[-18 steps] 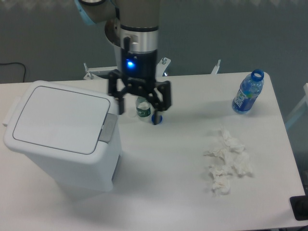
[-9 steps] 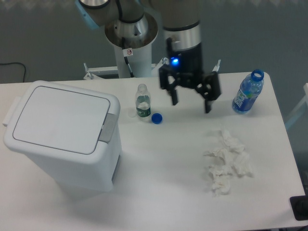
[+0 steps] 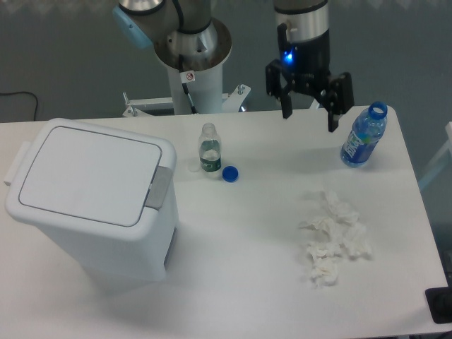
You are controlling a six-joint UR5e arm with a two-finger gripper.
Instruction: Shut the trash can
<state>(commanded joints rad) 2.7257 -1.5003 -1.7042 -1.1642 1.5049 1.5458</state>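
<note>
Since a second ago the tool (image 3: 308, 119) has swung from beside the trash can's latch across to roughly 1 o'clock of the table (image 3: 240, 240), and sits higher in frame. Nothing else has shifted.

Tool: fingers spread wide, nothing between them, touching nothing. It hangs over the far table edge, near the blue bottle (image 3: 363, 135) but apart from it. Blue status light lit on the wrist.

Trash can (image 3: 92, 201): one, white, at 9 o'clock of the table. Lid lies flat and shut on the body, grey latch tab (image 3: 159, 188) on its right side.

Count:
- Bottles: two. Small clear bottle (image 3: 208, 148) with a green label, upright, uncapped, near table centre toward 12 o'clock. Blue bottle upright at 2 o'clock, capped.
- Caps: one blue cap (image 3: 229, 173) lying just beside the clear bottle, at its 4 o'clock, not touching.
- Crumpled white tissues (image 3: 332, 236): a loose cluster at 4 o'clock; exact number unclear, several pieces touching.
- Arm base (image 3: 192, 53): one, behind the table at 12 o'clock.
</note>
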